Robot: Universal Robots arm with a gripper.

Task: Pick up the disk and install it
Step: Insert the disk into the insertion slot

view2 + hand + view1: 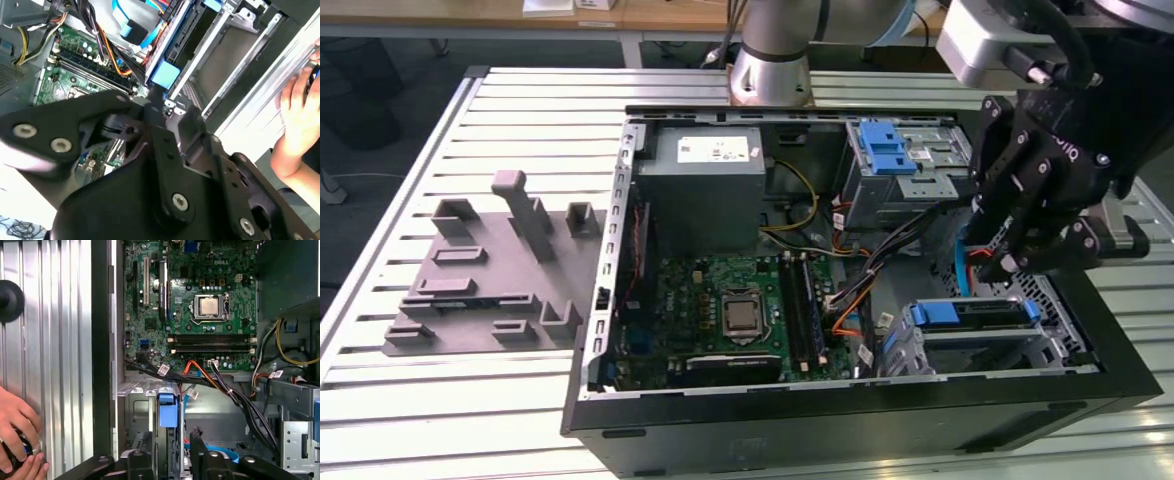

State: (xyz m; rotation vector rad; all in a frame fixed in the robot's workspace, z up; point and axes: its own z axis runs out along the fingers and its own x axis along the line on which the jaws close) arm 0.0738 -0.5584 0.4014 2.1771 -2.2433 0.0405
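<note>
The disk (pixel 970 314) sits edge-on in the drive bay at the front corner of the open computer case (pixel 607 300), on the exterior view's right. Its blue carrier frame and tab face up. In the first wrist view the blue tab of the disk (pixel 168 413) shows through the gap between my fingers. My gripper (pixel 1003 262) hangs just above the bay, open, its dark fingers (pixel 144 456) apart on either side of the disk's line and holding nothing.
The case also holds a grey drive cage with a blue latch (pixel 905 160), a power supply box (pixel 700 175), the green motherboard (pixel 734 310) and loose cables (pixel 225 385). A grey fixture (pixel 494 270) lies on the slatted table. A person's hand (pixel 15 440) rests beside the case.
</note>
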